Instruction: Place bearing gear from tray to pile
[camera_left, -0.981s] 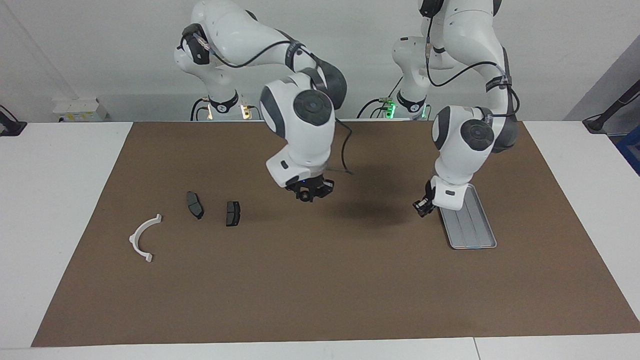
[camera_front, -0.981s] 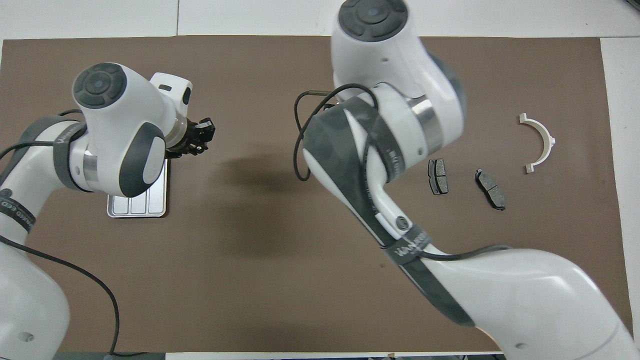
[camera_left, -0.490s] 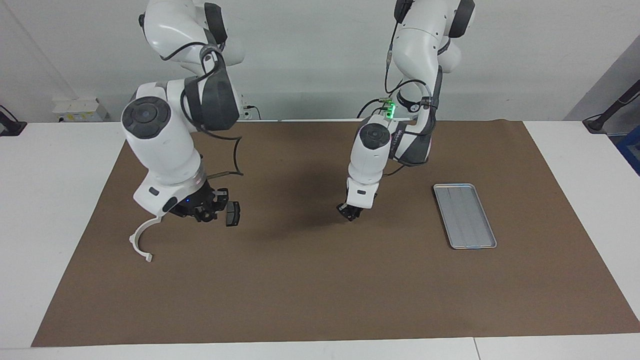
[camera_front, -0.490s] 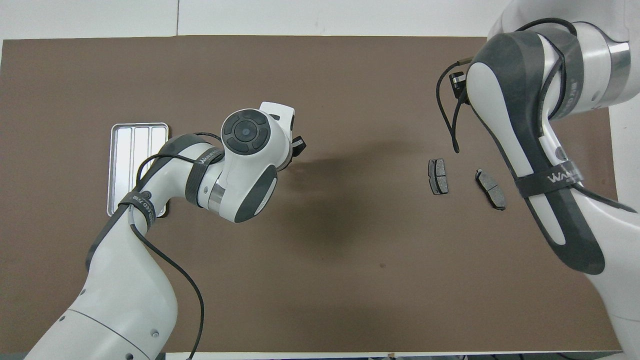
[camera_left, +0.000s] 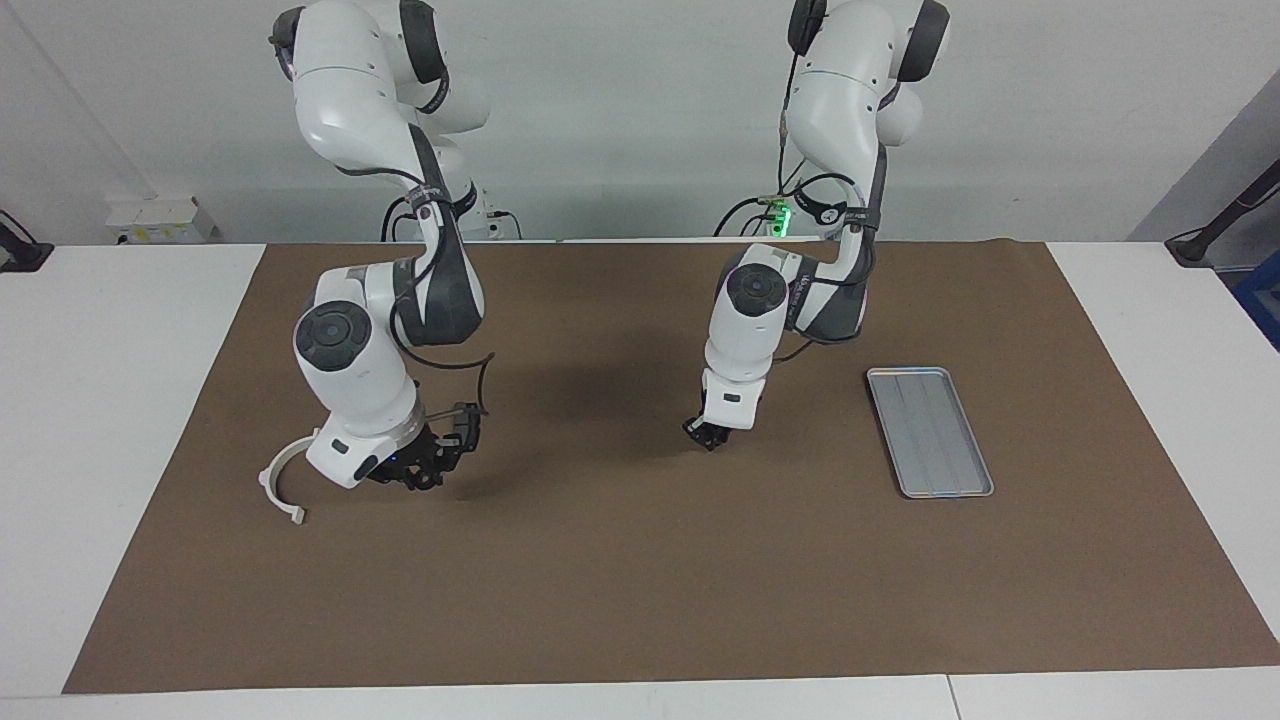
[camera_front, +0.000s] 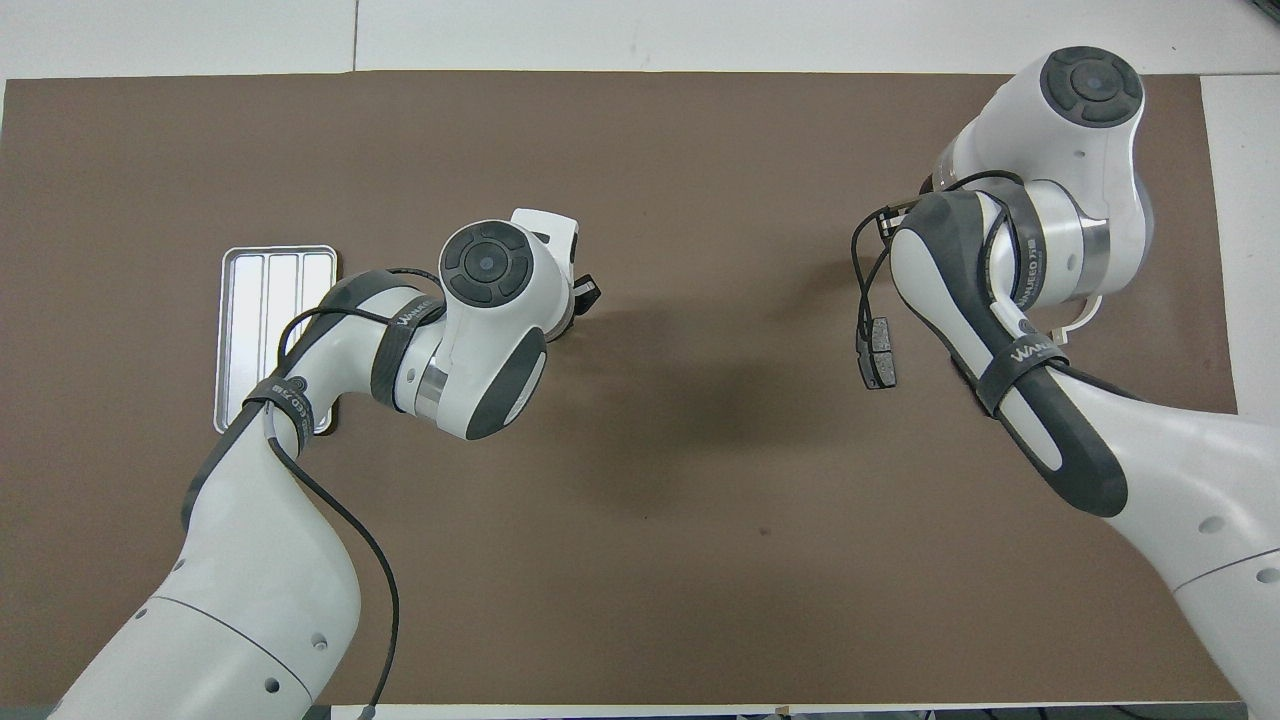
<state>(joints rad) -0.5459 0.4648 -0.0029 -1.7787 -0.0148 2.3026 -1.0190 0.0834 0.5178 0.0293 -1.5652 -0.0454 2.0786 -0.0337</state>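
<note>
No bearing gear shows in either view. The tray (camera_left: 975, 480) lies on the brown mat (camera_left: 640, 590) toward the left arm's end of the counter (camera_left: 110, 420), with only bare ridges in it.

The left pincer (camera_left: 708, 433) hangs low over the middle of the mat, between tray and pile, partly closed, most likely on something I cannot make out. The right pincer (camera_left: 424, 468) is a little above the pile, just beside the bracket (camera_left: 276, 482). Its own arm masks it from above, but it is partly closed too, most likely on something I cannot identify.

A gear of this kind would probably be small, rigid and dense for its size, with smooth faces that slip. Pinching across the toothed rim, low and square, looks the safest hold. It should stand a firm squeeze, though it may roll if set down on edge.

By count there are:
- one tray
- one white bracket
- one dark pad (camera_front: 878, 352) in the overhead view, with any second one hidden under the right arm
- two arms
- no gear in sight
</note>
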